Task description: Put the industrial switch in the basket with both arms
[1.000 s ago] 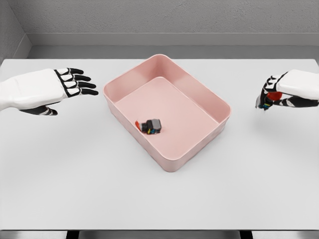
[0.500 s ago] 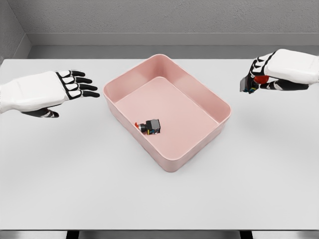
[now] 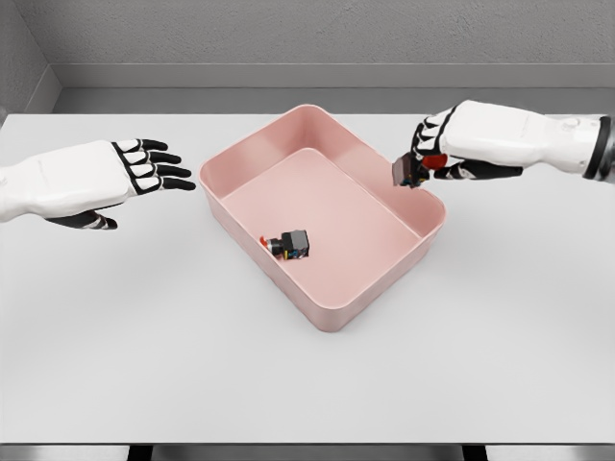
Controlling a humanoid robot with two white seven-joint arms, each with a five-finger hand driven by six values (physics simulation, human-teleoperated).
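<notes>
A pink basket [image 3: 428, 226] sits at the table's middle. One industrial switch [image 3: 289, 245], dark with red and coloured bits, lies on the basket floor near its front left wall. My right hand [image 3: 430, 152] is shut on a second industrial switch [image 3: 412, 172], dark with a red button, and holds it in the air just over the basket's right rim. My left hand [image 3: 144, 167] hovers to the left of the basket with its fingers spread flat, holding nothing, a short gap from the basket's left wall.
The white table [image 3: 144, 327] stretches wide around the basket. A grey wall [image 3: 307, 38] rises behind the table's far edge.
My right hand has carried its switch up and leftward from the table's right side to the basket's right rim. The left hand drifted slightly right.
</notes>
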